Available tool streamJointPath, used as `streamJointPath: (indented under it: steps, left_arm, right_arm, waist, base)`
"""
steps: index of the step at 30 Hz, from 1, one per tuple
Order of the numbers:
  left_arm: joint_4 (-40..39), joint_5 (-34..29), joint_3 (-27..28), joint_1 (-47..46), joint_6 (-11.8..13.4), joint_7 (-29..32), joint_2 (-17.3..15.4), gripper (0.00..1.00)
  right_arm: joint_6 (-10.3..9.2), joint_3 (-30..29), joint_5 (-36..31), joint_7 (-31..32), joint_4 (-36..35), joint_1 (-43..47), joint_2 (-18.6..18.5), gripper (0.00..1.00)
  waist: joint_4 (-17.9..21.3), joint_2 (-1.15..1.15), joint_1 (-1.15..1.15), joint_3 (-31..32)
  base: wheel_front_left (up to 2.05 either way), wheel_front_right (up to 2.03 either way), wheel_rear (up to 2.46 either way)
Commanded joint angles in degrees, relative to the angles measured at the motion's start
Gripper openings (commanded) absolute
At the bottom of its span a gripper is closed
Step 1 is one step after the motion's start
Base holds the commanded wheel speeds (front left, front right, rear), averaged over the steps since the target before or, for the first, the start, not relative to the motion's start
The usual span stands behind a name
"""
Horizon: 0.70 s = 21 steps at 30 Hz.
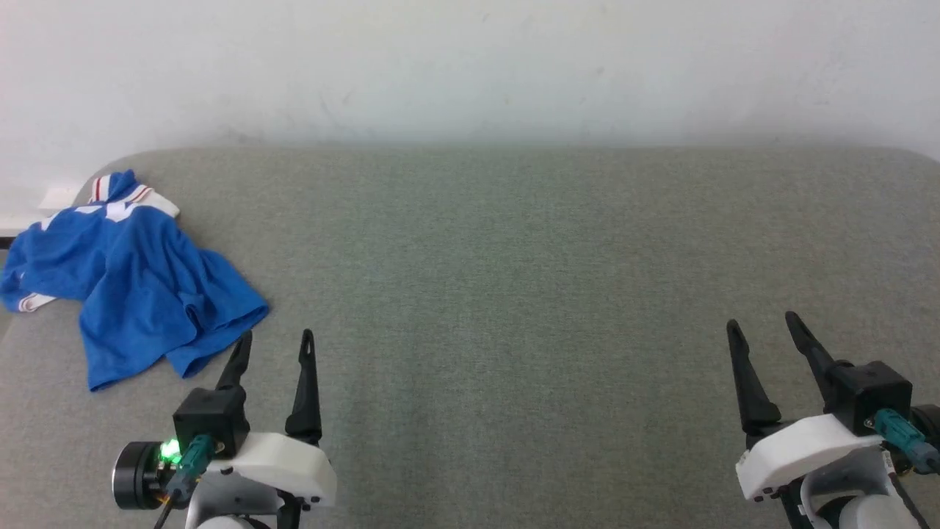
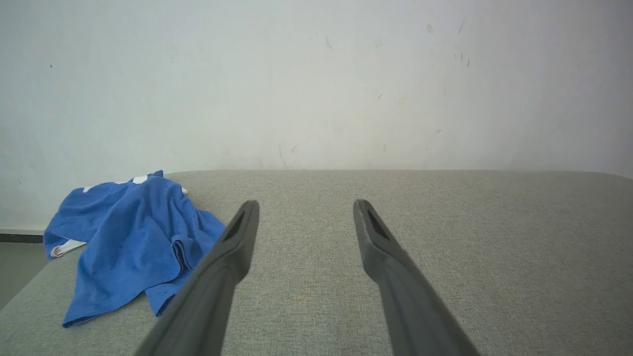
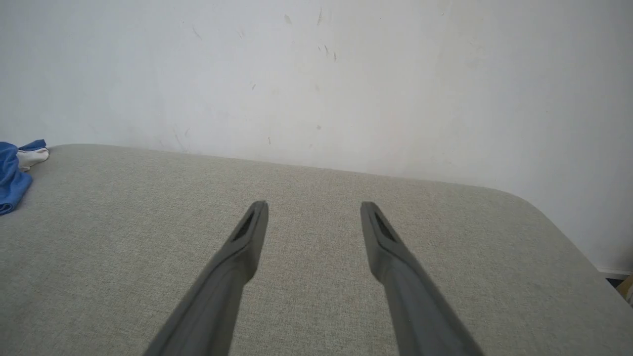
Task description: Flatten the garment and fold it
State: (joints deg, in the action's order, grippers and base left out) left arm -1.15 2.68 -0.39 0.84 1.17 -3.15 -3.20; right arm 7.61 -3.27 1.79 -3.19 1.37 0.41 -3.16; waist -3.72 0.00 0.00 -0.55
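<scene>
The blue shirt (image 1: 139, 286) lies crumpled at left, long axis near-to-far, hem nearest; left gripper (image 1: 275, 338) and right gripper (image 1: 764, 319) gape wide, empty.

White lettering (image 1: 111, 211) on the crumpled garment (image 1: 139, 286) is too folded to read

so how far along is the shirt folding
Nothing looks done: the blue jersey T-shirt lies crumpled at the left end of the grey fabric surface. Nothing is in hand; the left gripper and right gripper are open and empty. Flattening and folding are all left.
</scene>
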Motion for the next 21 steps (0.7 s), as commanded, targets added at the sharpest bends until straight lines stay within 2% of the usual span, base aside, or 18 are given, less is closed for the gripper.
streamJointPath:
  steps: [1,21]
  left_arm:
    - [-0.4,0.5,-0.1,0.7,0.5,-0.6,0.1,1.00]
    - [-1.3,2.6,-0.1,1.7,1.4,-3.0,0.1,1.00]
  right_arm:
    - [-0.03,-0.1,0.4,-0.5,0.3,-0.3,0.1,1.00]
    - [-0.05,-0.1,0.4,-2.9,1.6,-0.7,0.1,1.00]
  waist:
    - [-0.8,0.00,0.00,-0.1]
    - [-10.3,0.00,0.00,-0.7]
  base:
    - [0.00,0.00,0.00]
    - [0.00,0.00,0.00]
